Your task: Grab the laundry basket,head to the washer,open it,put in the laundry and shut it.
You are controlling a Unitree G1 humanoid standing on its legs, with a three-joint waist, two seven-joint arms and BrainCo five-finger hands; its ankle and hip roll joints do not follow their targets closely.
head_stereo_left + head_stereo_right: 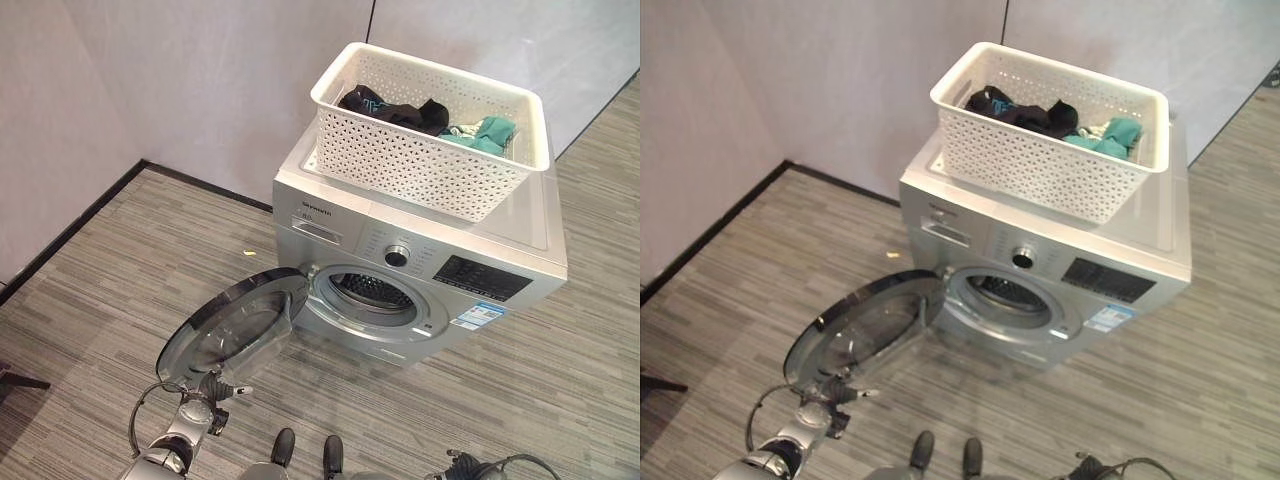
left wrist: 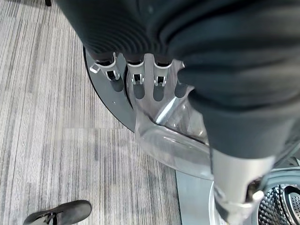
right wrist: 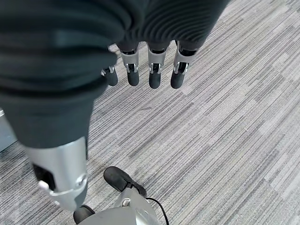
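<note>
In the left eye view, a silver washer [image 1: 420, 260] is seen standing on a grey striped floor [image 1: 110, 300] near a pale wall [image 1: 200, 80]. A white basket [image 1: 430, 130] is set on the washer's top, and dark and teal laundry [image 1: 430, 118] is seen lying inside it. The round door [image 1: 235, 330] is swung wide open to the robot's left, and the drum opening [image 1: 372, 293] is exposed. The left hand [image 1: 215, 388] is seen at the door's lower edge.

In the right eye view, the same scene is shown: the basket rests on the washer, the door stands open, and the left hand is at the door's near rim.

In the left wrist view, the left hand's fingers [image 2: 138, 86] are held straight in a row over the door's dark rim and glass; nothing is gripped. Part of the drum is seen at a corner of the picture.

In the right wrist view, the right hand [image 3: 140, 70] is held over bare floor, its fingers straight and relaxed, with nothing held in it. A corner of the washer is glimpsed at the edge.
</note>
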